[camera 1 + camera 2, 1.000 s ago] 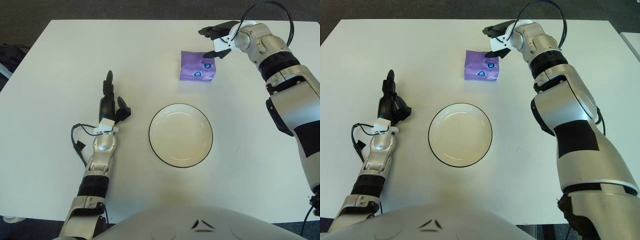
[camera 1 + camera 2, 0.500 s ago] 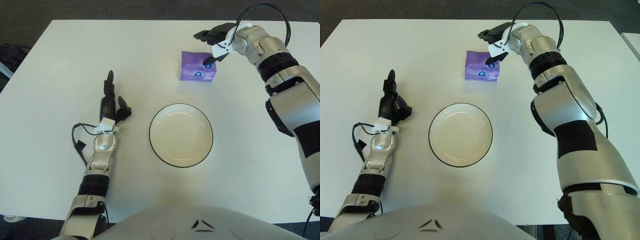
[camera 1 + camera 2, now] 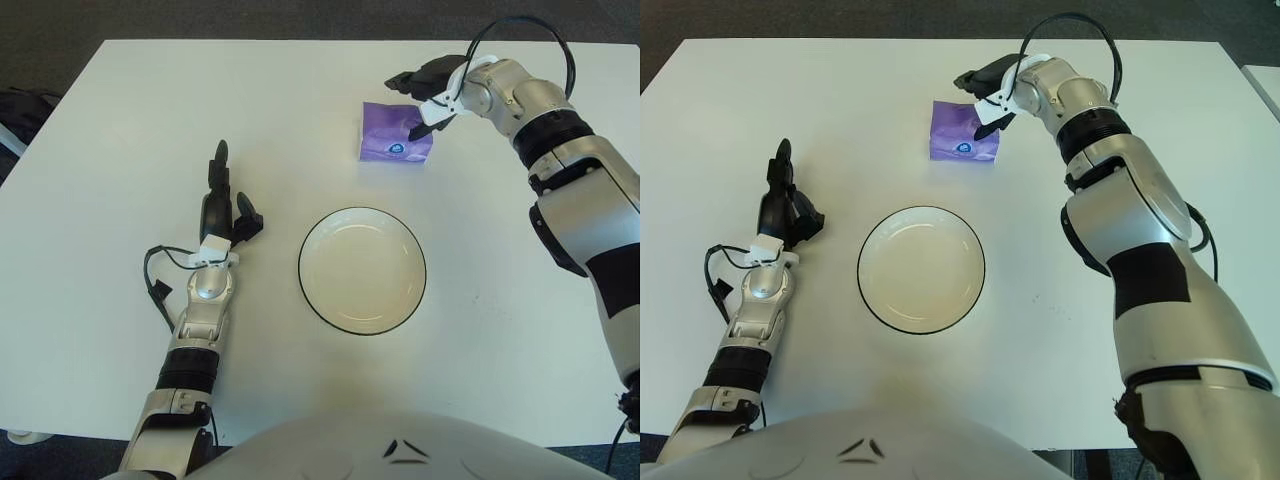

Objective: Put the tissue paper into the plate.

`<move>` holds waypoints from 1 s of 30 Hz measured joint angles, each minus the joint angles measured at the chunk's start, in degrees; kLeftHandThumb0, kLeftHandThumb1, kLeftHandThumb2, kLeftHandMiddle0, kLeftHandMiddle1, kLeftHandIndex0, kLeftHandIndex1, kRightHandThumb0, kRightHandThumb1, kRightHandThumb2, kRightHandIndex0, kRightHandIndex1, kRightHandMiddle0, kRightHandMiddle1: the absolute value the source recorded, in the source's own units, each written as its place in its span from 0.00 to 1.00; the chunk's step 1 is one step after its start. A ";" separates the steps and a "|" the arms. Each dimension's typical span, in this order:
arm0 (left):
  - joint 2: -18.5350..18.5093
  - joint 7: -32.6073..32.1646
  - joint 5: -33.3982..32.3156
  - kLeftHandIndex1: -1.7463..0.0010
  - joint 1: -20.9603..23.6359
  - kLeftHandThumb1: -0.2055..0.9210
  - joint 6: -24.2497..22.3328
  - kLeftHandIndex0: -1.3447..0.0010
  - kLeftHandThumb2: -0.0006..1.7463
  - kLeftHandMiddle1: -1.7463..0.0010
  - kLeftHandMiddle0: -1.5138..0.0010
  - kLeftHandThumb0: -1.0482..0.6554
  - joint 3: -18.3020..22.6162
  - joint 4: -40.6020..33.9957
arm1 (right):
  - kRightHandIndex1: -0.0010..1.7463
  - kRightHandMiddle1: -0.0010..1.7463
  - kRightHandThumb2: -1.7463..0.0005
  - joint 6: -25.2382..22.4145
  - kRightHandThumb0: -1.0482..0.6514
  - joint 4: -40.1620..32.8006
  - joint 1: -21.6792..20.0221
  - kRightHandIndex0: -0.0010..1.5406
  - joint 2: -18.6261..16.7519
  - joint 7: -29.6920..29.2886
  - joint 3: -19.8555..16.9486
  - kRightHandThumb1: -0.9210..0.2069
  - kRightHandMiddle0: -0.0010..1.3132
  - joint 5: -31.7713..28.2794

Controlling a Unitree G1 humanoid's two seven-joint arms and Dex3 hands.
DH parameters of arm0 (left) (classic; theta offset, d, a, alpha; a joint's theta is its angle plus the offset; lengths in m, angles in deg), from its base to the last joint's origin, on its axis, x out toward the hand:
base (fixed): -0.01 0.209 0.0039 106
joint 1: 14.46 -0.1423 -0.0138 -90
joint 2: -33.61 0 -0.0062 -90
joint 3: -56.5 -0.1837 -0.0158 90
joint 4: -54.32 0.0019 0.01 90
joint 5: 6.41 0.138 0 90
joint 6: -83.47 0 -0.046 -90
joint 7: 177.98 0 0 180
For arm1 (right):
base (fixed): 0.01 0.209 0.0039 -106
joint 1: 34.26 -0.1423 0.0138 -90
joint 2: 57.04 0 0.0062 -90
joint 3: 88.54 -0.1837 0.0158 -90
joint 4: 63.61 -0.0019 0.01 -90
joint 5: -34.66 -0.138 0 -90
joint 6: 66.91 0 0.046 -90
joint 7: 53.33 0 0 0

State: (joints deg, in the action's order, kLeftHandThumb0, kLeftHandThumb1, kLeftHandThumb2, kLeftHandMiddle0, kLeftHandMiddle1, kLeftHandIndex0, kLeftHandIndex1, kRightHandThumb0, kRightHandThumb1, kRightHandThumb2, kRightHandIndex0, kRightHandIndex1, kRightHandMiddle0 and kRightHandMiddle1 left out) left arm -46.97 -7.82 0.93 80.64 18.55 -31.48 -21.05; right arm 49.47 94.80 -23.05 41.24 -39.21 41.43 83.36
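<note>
Tissue paper (image 3: 396,143) lay on the table (image 3: 110,130) beyond the plate (image 3: 361,270), directly beneath the right hand (image 3: 428,92), whose spread fingers hovered above it, not yet gripping, while the open left hand (image 3: 222,208) lay well apart.

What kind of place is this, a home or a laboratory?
Probably a lab or test room, not a home: a plain white table on dark carpet holds only a plate and a purple tissue pack, with the right hand over the pack.
</note>
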 measured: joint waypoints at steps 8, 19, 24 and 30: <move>0.04 -0.07 -0.03 0.88 0.54 1.00 0.38 1.00 0.68 1.00 0.98 0.10 -0.02 0.60 | 0.00 0.00 0.77 0.14 0.00 -0.21 1.85 0.00 -0.41 -1.34 0.54 0.00 0.00 0.15; 0.04 -0.10 -0.11 0.89 1.34 1.00 0.56 1.00 0.68 1.00 0.98 0.10 -0.04 1.60 | 0.00 0.00 0.75 -0.92 0.00 0.08 4.94 0.00 -1.93 -4.11 1.82 0.00 0.00 0.88; 0.04 -0.13 -0.10 0.89 1.50 1.00 0.56 1.00 0.68 1.00 0.98 0.10 -0.04 1.85 | 0.00 0.00 0.75 -2.84 0.00 1.29 5.84 0.00 -3.66 -6.46 2.22 0.00 0.00 1.36; 0.04 -0.21 -0.09 0.88 1.66 1.00 0.57 1.00 0.68 1.00 0.98 0.10 -0.04 2.24 | 0.00 0.00 0.73 -4.54 0.00 2.98 6.02 0.00 -5.43 -9.63 2.89 0.00 0.00 1.71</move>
State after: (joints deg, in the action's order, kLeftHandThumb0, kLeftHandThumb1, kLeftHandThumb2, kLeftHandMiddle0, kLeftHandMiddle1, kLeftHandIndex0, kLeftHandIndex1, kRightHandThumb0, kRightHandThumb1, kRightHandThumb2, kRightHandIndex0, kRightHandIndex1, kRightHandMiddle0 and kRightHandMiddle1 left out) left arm -46.93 -8.03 0.84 82.30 19.12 -31.52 -18.81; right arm 44.93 97.78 -17.03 35.81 -48.84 44.32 85.07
